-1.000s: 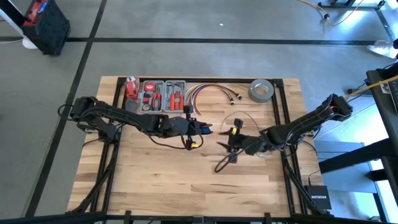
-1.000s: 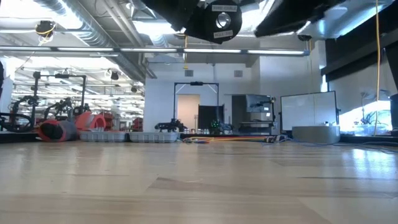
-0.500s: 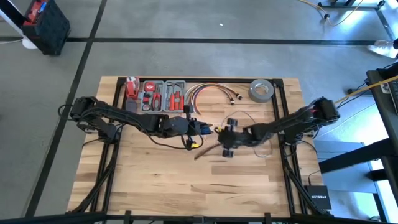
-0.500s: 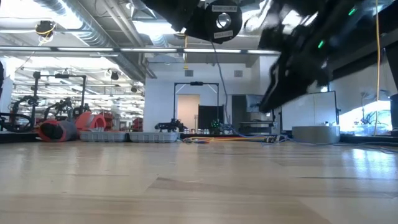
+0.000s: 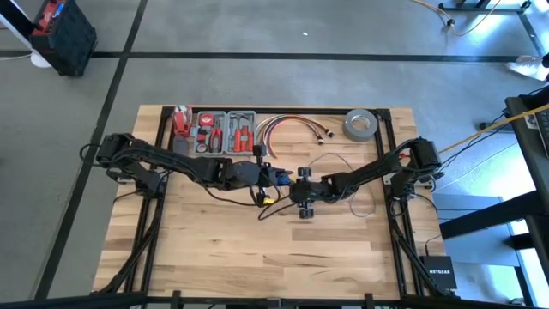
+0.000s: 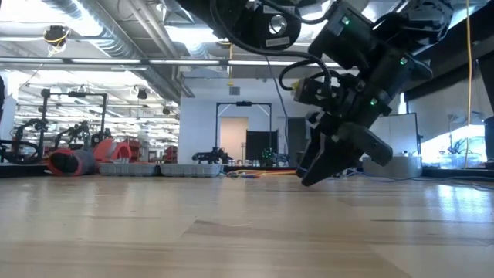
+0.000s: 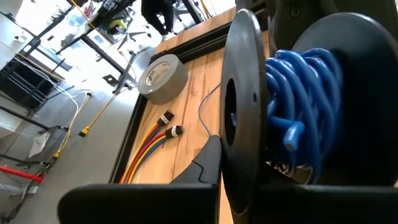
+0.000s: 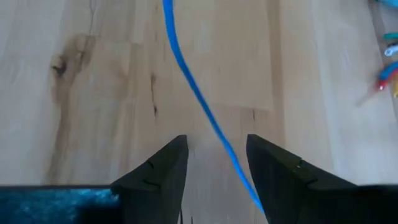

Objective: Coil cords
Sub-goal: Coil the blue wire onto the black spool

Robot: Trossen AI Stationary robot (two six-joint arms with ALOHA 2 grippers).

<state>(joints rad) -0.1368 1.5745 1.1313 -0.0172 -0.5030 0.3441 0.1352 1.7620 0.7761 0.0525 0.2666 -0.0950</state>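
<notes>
Winding step: left hand clamps the black spool; right hand, fingers apart, straddles the blue wire, ready to pinch.

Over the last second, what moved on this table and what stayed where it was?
The right gripper came down beside the left gripper, ending just above the wooden table, fingers open around the thin blue wire. The left gripper kept its place, clamped on the black spool wound with blue wire. The grey tape roll, tool tray and red-yellow cable bundle stayed put.
</notes>
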